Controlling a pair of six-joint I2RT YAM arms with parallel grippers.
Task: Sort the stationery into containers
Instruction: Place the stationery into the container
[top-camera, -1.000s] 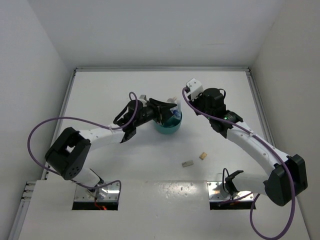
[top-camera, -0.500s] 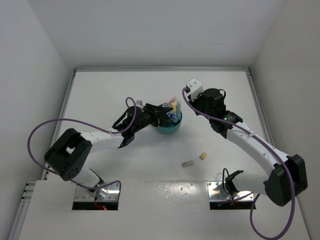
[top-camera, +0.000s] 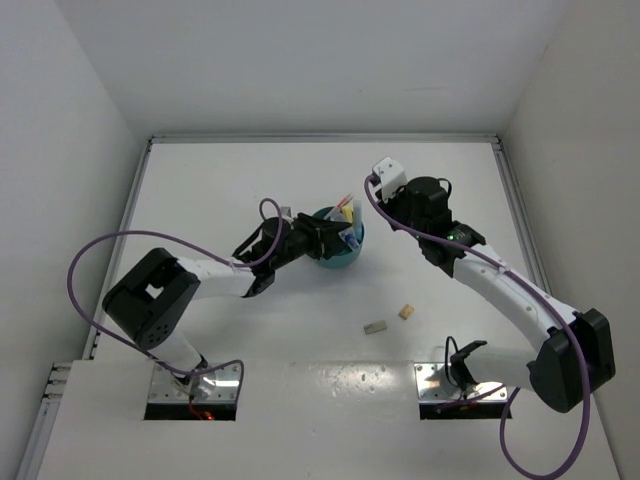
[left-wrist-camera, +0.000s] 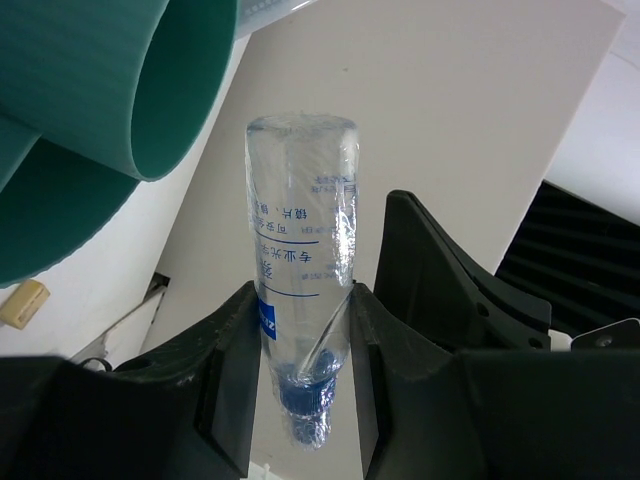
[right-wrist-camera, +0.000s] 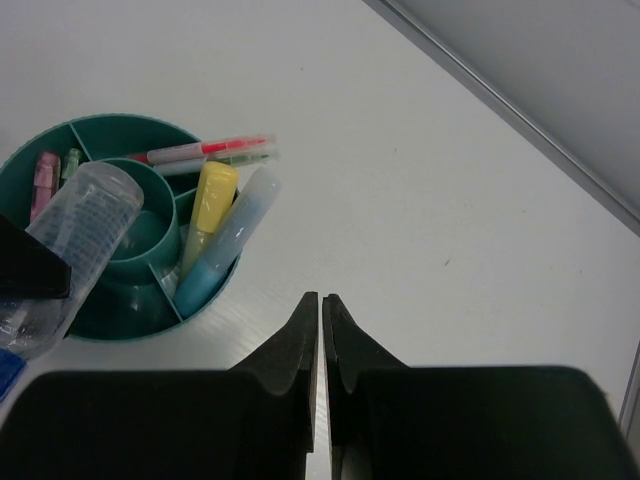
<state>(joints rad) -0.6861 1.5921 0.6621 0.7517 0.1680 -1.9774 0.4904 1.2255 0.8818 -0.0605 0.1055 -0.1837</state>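
Top external only — grey block (top-camera: 375, 327)

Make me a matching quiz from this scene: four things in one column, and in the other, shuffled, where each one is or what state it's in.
Column one:
1. clear bottle
2. yellow marker
3. tan block
4. right tool

Column two:
A. shut, holding nothing
B. lying on the table
C. gripped by the left tool
D. in a ring compartment of the teal organiser

Pairs: 1-C, 2-D, 3-B, 4-A
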